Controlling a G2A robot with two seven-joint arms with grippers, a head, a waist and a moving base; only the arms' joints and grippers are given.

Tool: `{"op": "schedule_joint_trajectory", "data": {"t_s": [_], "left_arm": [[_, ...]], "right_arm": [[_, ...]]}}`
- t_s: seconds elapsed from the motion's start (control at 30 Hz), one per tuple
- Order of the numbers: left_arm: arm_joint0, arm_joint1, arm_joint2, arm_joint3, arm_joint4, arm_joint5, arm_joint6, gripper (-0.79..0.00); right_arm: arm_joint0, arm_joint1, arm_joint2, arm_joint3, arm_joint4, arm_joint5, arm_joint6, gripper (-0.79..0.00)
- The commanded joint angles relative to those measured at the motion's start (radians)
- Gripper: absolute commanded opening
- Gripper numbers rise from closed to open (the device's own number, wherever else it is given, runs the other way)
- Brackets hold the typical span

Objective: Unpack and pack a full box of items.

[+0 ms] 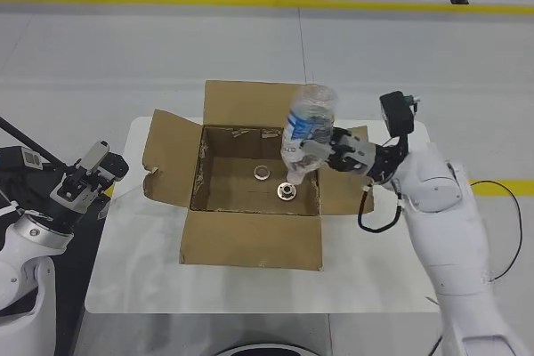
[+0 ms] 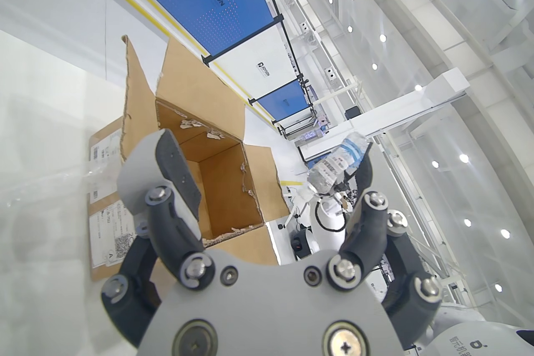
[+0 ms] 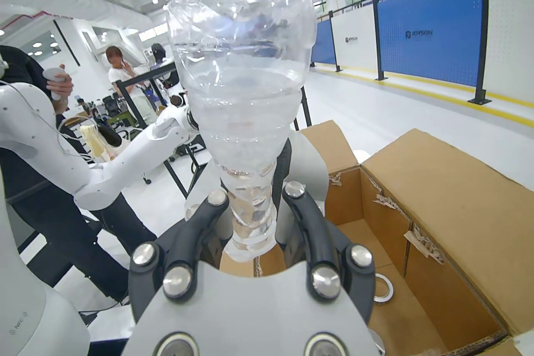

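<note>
Clear bottle (image 1: 310, 125): clamped in my right gripper (image 1: 325, 153), raised over the right side of the open cardboard box (image 1: 249, 238); two metal rings (image 1: 262, 172) on the box floor; box on white table (image 1: 160, 285), tabletop showing either side; my left gripper (image 1: 96, 181) spread, holding nothing, at the table's left edge; grey floor (image 1: 89, 62) around.

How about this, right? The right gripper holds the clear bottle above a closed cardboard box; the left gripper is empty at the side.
No: the cardboard box is open, flaps spread, as the top view shows. The right gripper does hold the clear bottle above it, the left gripper empty at the side.
</note>
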Motion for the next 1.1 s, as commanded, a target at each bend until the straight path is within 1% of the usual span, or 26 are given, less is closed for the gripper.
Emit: {"op": "schedule_joint_trajectory", "data": {"t_s": [0.0,0.17,0.23,0.27,0.3,0.37,0.43,0.53,0.63,0.73,0.8,0.93,1.07], "left_arm": [[0.0,0.0,0.0,0.0,0.0,0.0,0.0,0.0],[0.0,0.0,0.0,0.0,0.0,0.0,0.0,0.0],[0.0,0.0,0.0,0.0,0.0,0.0,0.0,0.0],[0.0,0.0,0.0,0.0,0.0,0.0,0.0,0.0],[0.0,0.0,0.0,0.0,0.0,0.0,0.0,0.0],[0.0,0.0,0.0,0.0,0.0,0.0,0.0,0.0],[0.0,0.0,0.0,0.0,0.0,0.0,0.0,0.0],[0.0,0.0,0.0,0.0,0.0,0.0,0.0,0.0],[0.0,0.0,0.0,0.0,0.0,0.0,0.0,0.0],[0.0,0.0,0.0,0.0,0.0,0.0,0.0,0.0],[0.0,0.0,0.0,0.0,0.0,0.0,0.0,0.0],[0.0,0.0,0.0,0.0,0.0,0.0,0.0,0.0],[0.0,0.0,0.0,0.0,0.0,0.0,0.0,0.0]], "right_arm": [[-0.027,0.009,0.026,-0.022,0.042,-0.006,0.0,-0.785],[-0.064,0.028,0.066,-0.044,0.105,-0.014,0.006,-0.785],[-0.07,0.035,0.084,-0.042,0.098,-0.003,0.009,-0.785],[-0.072,0.039,0.099,-0.044,0.072,0.011,0.008,-0.785],[-0.075,0.043,0.128,-0.051,0.012,0.038,-0.002,-0.785],[-0.11,0.048,0.181,-0.103,-0.106,0.095,-0.078,-0.785],[-0.156,0.051,0.224,-0.154,-0.181,0.138,-0.141,-0.785],[-0.21,0.059,0.284,-0.215,-0.267,0.223,-0.191,-0.785],[-0.245,0.067,0.333,-0.25,-0.317,0.315,-0.196,-0.785],[-0.263,0.076,0.376,-0.261,-0.358,0.414,-0.17,-0.785],[-0.267,0.082,0.393,-0.257,-0.358,0.458,-0.133,-0.785],[-0.252,0.098,0.432,-0.218,-0.389,0.573,-0.017,-0.785],[-0.215,0.113,0.444,-0.128,-0.418,0.687,0.112,-0.785]]}}
